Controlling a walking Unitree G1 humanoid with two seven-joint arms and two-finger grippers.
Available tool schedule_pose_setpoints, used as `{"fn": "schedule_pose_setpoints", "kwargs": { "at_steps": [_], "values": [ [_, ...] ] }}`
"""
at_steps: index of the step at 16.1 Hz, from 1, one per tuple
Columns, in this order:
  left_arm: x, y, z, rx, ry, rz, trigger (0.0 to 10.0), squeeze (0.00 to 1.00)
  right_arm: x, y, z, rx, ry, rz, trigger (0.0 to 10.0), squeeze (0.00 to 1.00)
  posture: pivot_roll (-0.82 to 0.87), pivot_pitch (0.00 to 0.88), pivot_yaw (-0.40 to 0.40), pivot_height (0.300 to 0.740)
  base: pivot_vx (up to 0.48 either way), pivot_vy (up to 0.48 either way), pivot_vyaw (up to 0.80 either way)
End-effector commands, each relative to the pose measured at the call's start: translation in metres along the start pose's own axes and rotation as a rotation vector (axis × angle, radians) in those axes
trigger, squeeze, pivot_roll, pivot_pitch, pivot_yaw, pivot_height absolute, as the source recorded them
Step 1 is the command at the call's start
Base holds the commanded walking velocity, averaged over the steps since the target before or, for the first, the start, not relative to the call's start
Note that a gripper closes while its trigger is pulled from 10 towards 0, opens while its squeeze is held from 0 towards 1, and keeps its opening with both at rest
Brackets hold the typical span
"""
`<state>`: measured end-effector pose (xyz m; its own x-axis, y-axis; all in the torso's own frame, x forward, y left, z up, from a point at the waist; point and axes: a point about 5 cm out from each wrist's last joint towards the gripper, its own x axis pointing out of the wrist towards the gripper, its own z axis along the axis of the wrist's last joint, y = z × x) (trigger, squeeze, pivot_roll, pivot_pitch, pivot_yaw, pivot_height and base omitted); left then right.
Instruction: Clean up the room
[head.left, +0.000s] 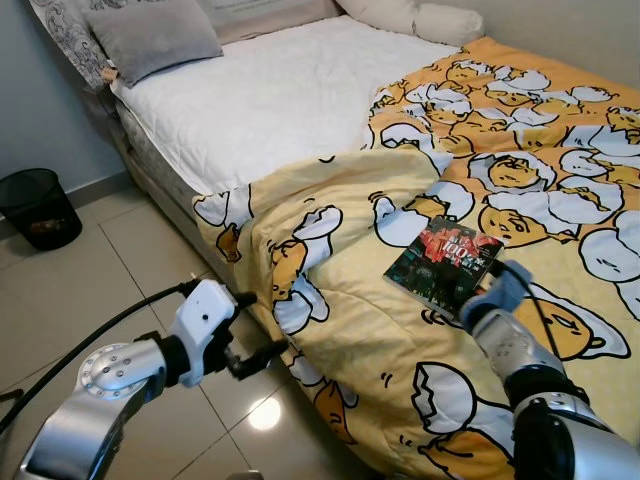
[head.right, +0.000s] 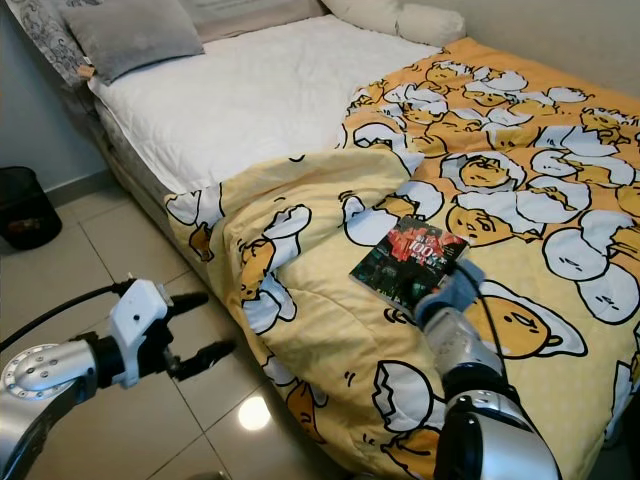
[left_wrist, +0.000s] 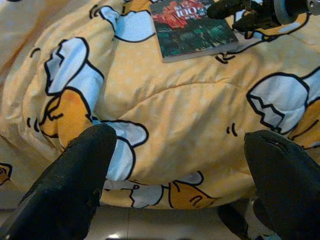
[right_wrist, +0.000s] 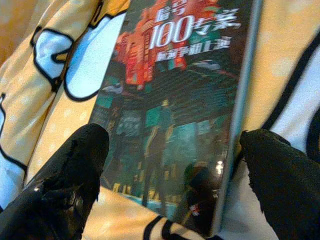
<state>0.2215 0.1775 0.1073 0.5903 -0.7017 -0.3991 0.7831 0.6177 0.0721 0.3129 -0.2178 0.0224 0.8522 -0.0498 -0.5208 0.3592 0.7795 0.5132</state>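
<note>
Indoors, beside a low bed, a black mesh waste bin (head.left: 37, 206) stands on the tiled floor (head.left: 130, 270) at the far left, against the grey wall. Near it the robot's left gripper (head.right: 200, 325) hangs over the tiles just off the bed's near corner, its two black fingers (left_wrist: 75, 185) spread apart and holding nothing; from its wrist camera the drooping edge of the quilt lies between them. A grey pillow (head.left: 152, 35) rests at the head of the bed on the bare white mattress (head.left: 270, 100). Across the foot and right half of the bed spreads a yellow quilt (head.left: 340, 320) printed with cartoon eggs, its near edge hanging to the floor. On top of the quilt, right of centre, lies a book (head.left: 443, 265) with a dark cover showing red and teal artwork and the figure 100; it lies flat, cover up. The right gripper (right_wrist: 175, 165) reaches over the book's near edge, its fingers (right_wrist: 65, 185) parted to either side of the cover and not closed on it; whether the tips touch the book cannot be told. Two cream pillows (head.left: 415, 15) sit at the far side of the bed against the wall.
</note>
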Motion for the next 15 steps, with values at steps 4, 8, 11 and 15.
{"fn": "schedule_pose_setpoints", "kwargs": {
  "at_steps": [4,8,11,15],
  "values": [
    [0.003,-0.005,0.008,0.001,0.001,-0.109,10.0,0.79,0.001,0.004,-0.015,0.104,0.066,0.060,10.0,0.00,0.15,0.000,0.041,0.740,0.000,0.000,0.00],
    [0.003,-0.007,0.008,0.000,0.018,-0.150,10.0,0.80,0.001,0.007,-0.023,0.223,0.090,0.106,10.0,0.00,0.16,0.000,0.060,0.740,0.000,0.000,0.00],
    [0.004,-0.007,0.008,-0.003,0.021,-0.157,10.0,0.79,0.001,0.009,-0.026,0.261,0.096,0.124,10.0,0.00,0.16,0.000,0.062,0.740,0.000,0.000,0.00],
    [0.005,-0.005,0.009,-0.002,0.020,-0.146,10.0,0.79,0.004,0.025,-0.025,0.465,0.063,0.174,8.0,0.00,0.16,0.000,0.055,0.740,0.000,0.000,0.00]
  ]
}}
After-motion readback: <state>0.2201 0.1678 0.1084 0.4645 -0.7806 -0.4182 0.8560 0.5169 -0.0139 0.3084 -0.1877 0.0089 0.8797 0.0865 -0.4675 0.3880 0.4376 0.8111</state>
